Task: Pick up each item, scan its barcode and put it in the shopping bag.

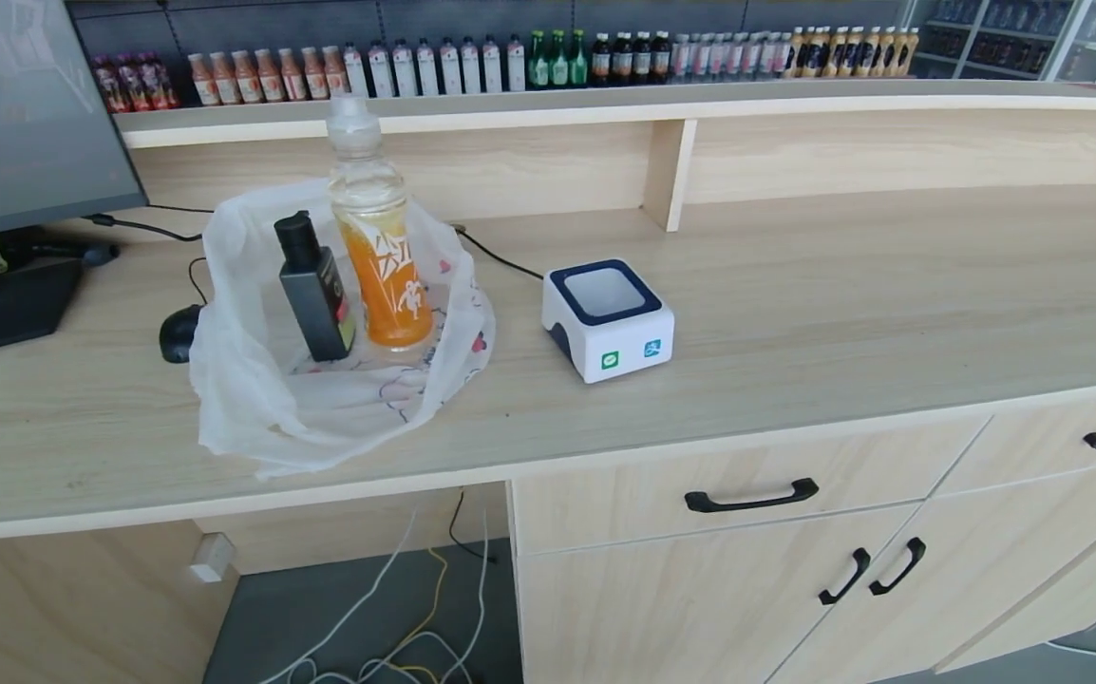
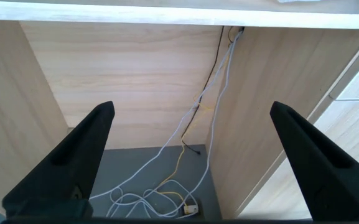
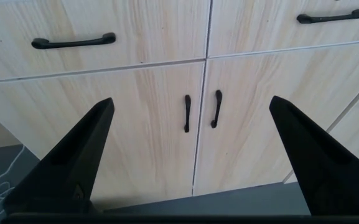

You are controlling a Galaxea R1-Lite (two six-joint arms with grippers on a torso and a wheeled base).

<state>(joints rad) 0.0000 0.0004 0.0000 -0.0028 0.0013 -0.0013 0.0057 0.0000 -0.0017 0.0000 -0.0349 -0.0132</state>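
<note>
Thin plastic shopping bag [image 1: 242, 404], matt wood counter [image 1: 842, 285]

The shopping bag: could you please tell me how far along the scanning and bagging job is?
Done: the black bottle and the orange drink bottle stand inside the shopping bag, beside the scanner. In hand: nothing; the left gripper and right gripper are open. Left: apparently nothing more to bag.

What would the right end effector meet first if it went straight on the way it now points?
Probably the wooden cabinet doors, near their two upright black handles; the open right end effector faces them, though depth is unclear.
</note>
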